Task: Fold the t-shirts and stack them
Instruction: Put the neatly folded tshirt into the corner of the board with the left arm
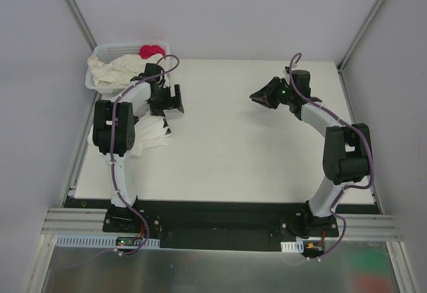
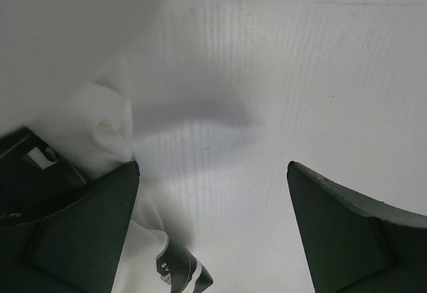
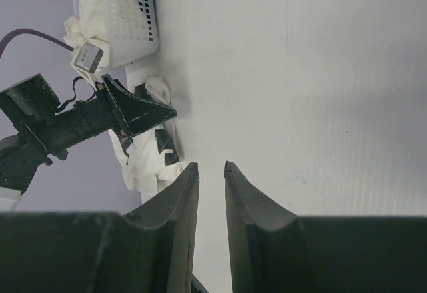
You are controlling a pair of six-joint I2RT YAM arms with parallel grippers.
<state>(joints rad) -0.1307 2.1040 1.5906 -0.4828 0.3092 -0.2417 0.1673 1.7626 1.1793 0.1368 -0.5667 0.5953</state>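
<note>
Left gripper [image 1: 168,101] fingers spread wide just beside a crumpled white t-shirt [image 1: 150,136] at the tabletop's [image 1: 233,159] nine o'clock edge; right gripper [image 1: 259,97] fingers nearly together, empty.

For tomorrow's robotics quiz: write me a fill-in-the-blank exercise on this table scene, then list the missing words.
1. The basket stands at the table's far ____ corner.
2. The left gripper is wide ____, with nothing between its fingers.
3. One crumpled t-shirt lies on the table at its ____ edge.
4. The right gripper, fingers nearly together, holds ____.

Missing words: left; open; left; nothing.
</note>
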